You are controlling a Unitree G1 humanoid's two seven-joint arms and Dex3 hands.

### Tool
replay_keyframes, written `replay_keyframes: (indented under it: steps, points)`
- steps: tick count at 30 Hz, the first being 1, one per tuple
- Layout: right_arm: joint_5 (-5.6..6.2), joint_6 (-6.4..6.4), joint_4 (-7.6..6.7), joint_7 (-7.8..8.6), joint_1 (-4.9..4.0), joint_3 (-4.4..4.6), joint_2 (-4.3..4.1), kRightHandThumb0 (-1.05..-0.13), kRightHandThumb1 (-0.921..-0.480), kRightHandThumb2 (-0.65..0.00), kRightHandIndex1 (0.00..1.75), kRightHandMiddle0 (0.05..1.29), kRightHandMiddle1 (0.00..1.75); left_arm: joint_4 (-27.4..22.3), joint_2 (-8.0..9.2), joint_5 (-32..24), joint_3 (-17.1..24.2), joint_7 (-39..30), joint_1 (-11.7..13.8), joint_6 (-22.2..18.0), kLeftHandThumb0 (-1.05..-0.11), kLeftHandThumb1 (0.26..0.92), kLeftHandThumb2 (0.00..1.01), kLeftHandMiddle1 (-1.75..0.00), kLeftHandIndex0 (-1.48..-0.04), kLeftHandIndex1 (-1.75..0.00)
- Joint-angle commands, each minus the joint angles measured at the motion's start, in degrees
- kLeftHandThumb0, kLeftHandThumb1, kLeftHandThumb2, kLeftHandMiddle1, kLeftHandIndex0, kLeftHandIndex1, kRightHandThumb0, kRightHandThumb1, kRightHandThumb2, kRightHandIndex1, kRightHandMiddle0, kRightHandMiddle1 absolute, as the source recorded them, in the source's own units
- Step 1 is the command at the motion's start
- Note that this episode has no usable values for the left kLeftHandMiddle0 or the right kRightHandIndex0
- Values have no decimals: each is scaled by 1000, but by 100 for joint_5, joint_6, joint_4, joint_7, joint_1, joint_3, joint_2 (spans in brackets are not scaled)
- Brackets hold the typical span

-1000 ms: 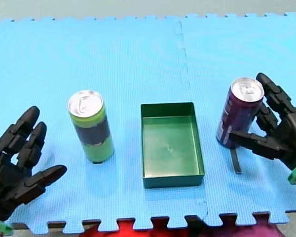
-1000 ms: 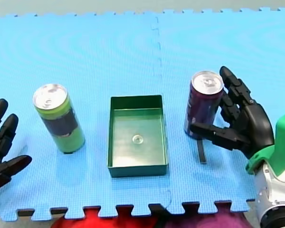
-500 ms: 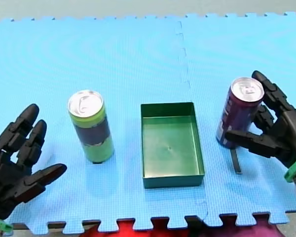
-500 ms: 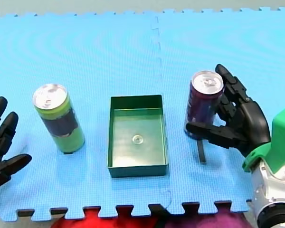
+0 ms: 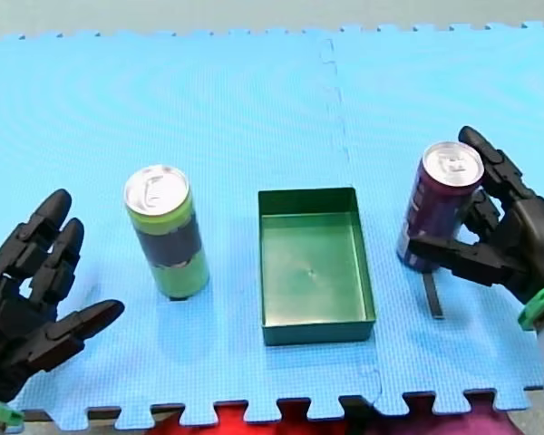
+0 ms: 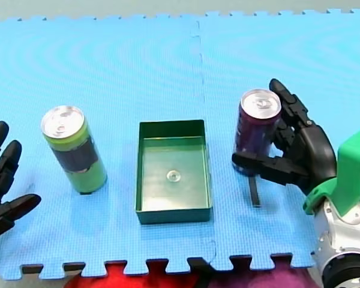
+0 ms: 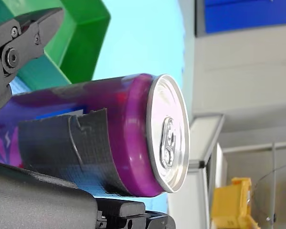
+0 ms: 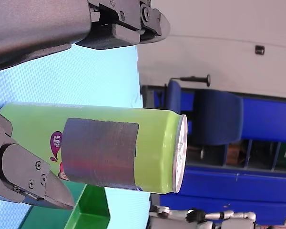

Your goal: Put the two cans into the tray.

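A purple can (image 5: 450,163) stands upright on the blue mat, to the right of the green tray (image 5: 308,196). My right hand (image 5: 446,207) is open around it, with the fingers (image 5: 491,172) behind its top and the thumb across its lower front. In the first wrist view the purple can (image 7: 109,133) lies against a finger. A green can (image 5: 168,236) with a dark band stands upright left of the tray. My left hand (image 5: 86,258) is at the lower left, apart from that can and holding nothing. The tray holds no can.
A short dark strip (image 5: 432,295) lies on the mat just in front of the purple can. The blue foam mat (image 5: 254,100) stretches far behind the objects. Its jagged front edge (image 5: 281,408) runs just below the tray and the hands.
My right hand has shifted left and moved in around the purple can. The cans, the tray and the left hand have stayed where they were.
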Motion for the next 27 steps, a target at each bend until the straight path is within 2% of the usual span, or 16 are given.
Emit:
replay_keyframes:
  steps: [1, 8, 19, 27]
  points:
    - [-24, -43, 37, -30, -53, 6, -26, -807, -550, -2, 6, 98, 2, -10, 30, -25, 13, -22, 13, -3, -1048, 650, 2, -8, -238, 0]
    - [-51, -57, 132, -66, -138, -17, -63, -812, -554, -2, 6, 103, 3, -44, 38, -52, 25, -55, 38, 26, -1048, 651, 2, -7, -235, 0]
    - [-65, -43, 212, -113, -187, -41, -68, -820, -561, -2, 6, 111, 3, -197, 50, -128, 27, -106, 112, 166, -1048, 651, 1, -4, -234, 0]
    - [-69, -2, 320, -154, -269, -84, -136, -823, -564, -2, 3, 118, 3, -261, 58, -170, 53, -172, 144, 219, -1048, 650, 0, -3, -234, 0]
